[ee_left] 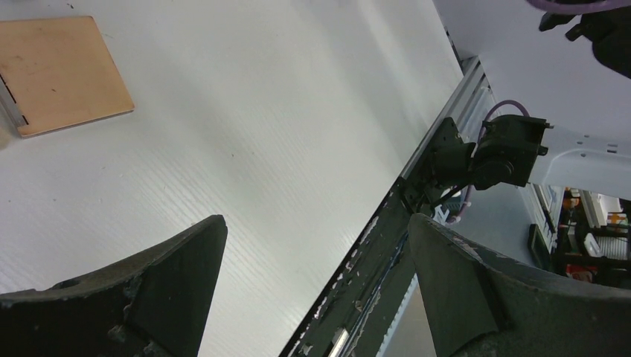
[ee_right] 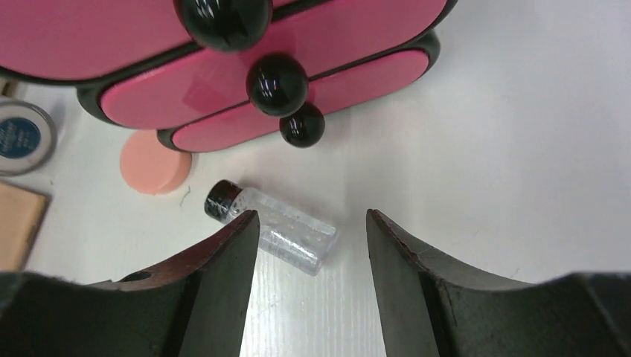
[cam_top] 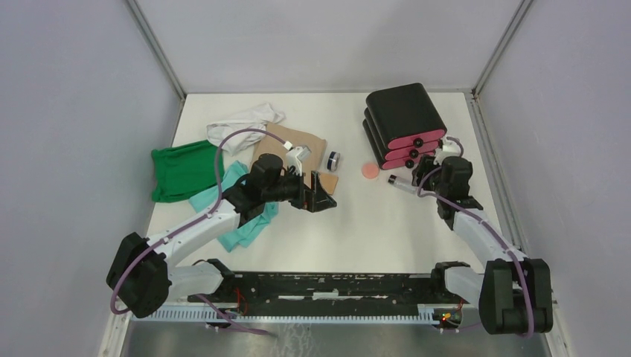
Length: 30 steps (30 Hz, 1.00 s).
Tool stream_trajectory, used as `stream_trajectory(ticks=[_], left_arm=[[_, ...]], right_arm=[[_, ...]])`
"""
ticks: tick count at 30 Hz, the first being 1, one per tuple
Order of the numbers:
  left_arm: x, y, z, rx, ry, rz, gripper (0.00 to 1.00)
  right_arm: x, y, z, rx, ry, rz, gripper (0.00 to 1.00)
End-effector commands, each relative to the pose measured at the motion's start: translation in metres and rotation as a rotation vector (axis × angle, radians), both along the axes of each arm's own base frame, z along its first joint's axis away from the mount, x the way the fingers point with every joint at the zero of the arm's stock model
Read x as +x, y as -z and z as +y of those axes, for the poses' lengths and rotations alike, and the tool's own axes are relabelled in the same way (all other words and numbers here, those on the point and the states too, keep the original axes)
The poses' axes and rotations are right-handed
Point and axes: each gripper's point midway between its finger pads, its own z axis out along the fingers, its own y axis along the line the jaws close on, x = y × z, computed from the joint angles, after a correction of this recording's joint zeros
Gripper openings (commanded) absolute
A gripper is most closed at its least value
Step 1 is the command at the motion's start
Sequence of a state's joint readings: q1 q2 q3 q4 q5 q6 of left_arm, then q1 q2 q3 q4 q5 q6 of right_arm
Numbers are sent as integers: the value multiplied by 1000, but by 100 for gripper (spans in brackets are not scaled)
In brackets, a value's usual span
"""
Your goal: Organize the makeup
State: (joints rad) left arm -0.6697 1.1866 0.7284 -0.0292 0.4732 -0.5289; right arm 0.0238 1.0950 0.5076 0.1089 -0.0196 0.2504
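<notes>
Lying flat, sharp only from the right wrist, the clear vial (ee_right: 294, 234) points its black cap up-left; the left gripper (ee_left: 316, 253) and right gripper (ee_right: 312, 238) gape, empty.

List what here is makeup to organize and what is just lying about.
Makeup: pink puff, clear vial, dark jar, tan square pad.
Lying about: green cloth, teal cloth, white cloth, tan cloth; black drawer box is not makeup.
</notes>
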Motion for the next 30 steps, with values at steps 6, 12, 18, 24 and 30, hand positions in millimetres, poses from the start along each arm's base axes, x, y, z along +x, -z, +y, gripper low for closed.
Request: stream_trajectory(ticks=[6,12,18,24,30], left_arm=[[2,-23,-6,-49,34,-73,99],[3,-25,-5,-47,26,-76,99],[3,-23,-3,-39,15,-77,99],[5,-22,-4,-36,18,-71,99],[5,-22,-4,-35,15,-71,99]], right_arm=[[36,-23,5,-79,-95,-178,63],[55,-17,12,-54,-121,-197,63],[68,-23,16,-44,-140,-250,62],[74,-24,21,-32,-159,-252,58],[79,-22,19,-44,-158,-237,56]])
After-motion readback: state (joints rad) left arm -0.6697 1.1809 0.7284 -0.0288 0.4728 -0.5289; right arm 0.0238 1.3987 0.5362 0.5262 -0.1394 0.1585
